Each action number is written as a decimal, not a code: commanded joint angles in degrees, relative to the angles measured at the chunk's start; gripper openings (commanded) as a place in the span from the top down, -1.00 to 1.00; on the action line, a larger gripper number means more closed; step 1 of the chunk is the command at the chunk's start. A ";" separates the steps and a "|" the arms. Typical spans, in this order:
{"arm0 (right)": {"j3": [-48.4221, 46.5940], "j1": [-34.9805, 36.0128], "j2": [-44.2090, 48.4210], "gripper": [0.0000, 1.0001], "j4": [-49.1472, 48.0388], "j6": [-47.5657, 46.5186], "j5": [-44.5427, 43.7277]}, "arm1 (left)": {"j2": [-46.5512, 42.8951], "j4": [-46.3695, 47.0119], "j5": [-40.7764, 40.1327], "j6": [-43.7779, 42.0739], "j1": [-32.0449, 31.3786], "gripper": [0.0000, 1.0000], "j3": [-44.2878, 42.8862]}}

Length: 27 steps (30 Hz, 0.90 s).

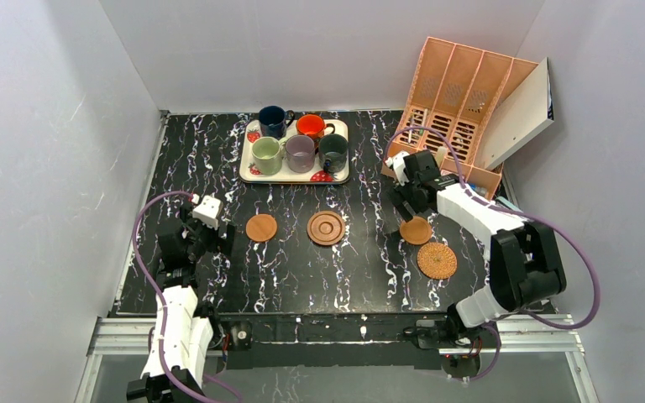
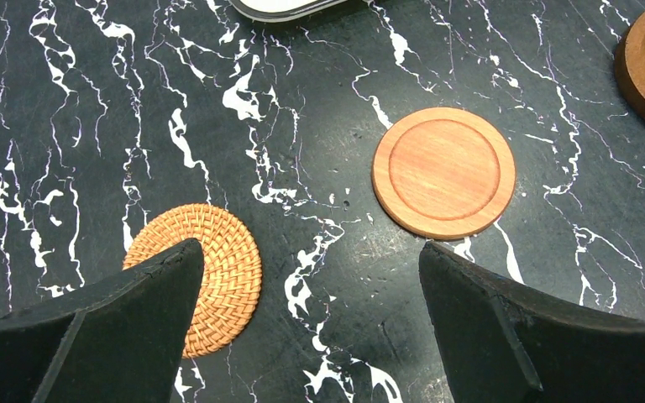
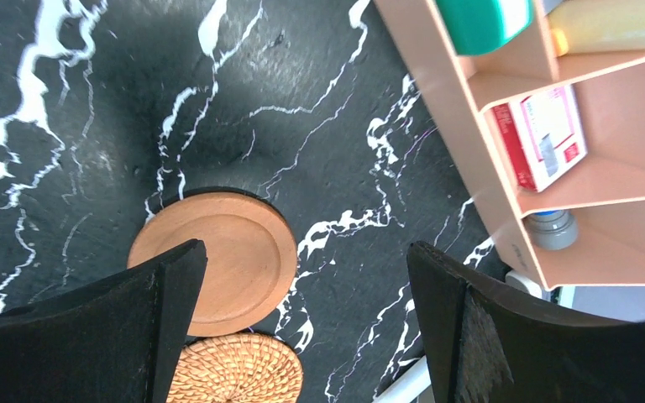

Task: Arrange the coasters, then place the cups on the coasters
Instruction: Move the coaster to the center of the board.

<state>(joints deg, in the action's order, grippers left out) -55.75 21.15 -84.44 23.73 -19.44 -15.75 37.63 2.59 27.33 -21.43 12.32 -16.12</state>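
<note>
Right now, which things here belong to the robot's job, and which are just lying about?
Job: wicker coasters, smooth coasters, ringed coaster, navy cup, orange cup, pale green cup, mauve cup, dark green cup.
Lying about: white tray, peach file rack, white binder.

A black, white-veined table [image 1: 302, 277] is filling the floor of the scene. A white strawberry-print tray [image 1: 296, 179] is sitting at its far middle. A peach slotted organizer [image 1: 458, 88] is standing far right, with a white panel [image 1: 516, 117] leaning against its right side.
</note>
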 commanded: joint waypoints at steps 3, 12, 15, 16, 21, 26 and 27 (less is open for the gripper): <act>0.38 0.17 -3.05 -0.97 0.03 -0.05 -1.57 | -0.31 -0.22 -0.08 -0.45 0.36 -0.96 0.56; 0.53 0.37 -5.98 -0.97 2.53 -0.57 1.34 | -0.01 -0.11 -0.17 -0.37 0.36 -0.96 0.48; 0.80 0.69 -7.61 -0.97 2.73 -0.98 0.62 | -0.07 -0.13 -0.23 -0.37 0.42 -0.96 0.48; 0.87 0.81 -7.99 -0.97 2.81 -1.10 0.29 | -0.09 -0.13 -0.19 -0.37 0.43 -0.96 0.47; 0.98 1.65 -9.83 -0.97 3.39 -1.46 0.15 | 0.05 -0.04 -0.27 -0.37 0.42 -0.96 0.48; 0.61 3.41 -11.69 -0.97 4.27 -1.74 3.23 | -0.04 -0.04 -0.34 -0.28 0.38 -0.96 0.47; 0.35 3.71 -11.64 -0.97 4.65 -1.81 5.14 | -0.05 -0.04 -0.38 -0.23 0.42 -0.96 0.47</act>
<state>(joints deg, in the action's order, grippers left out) -55.64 23.27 -93.12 25.54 -21.28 -16.36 37.71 2.57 26.96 -21.43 12.32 -15.73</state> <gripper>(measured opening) 0.984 0.981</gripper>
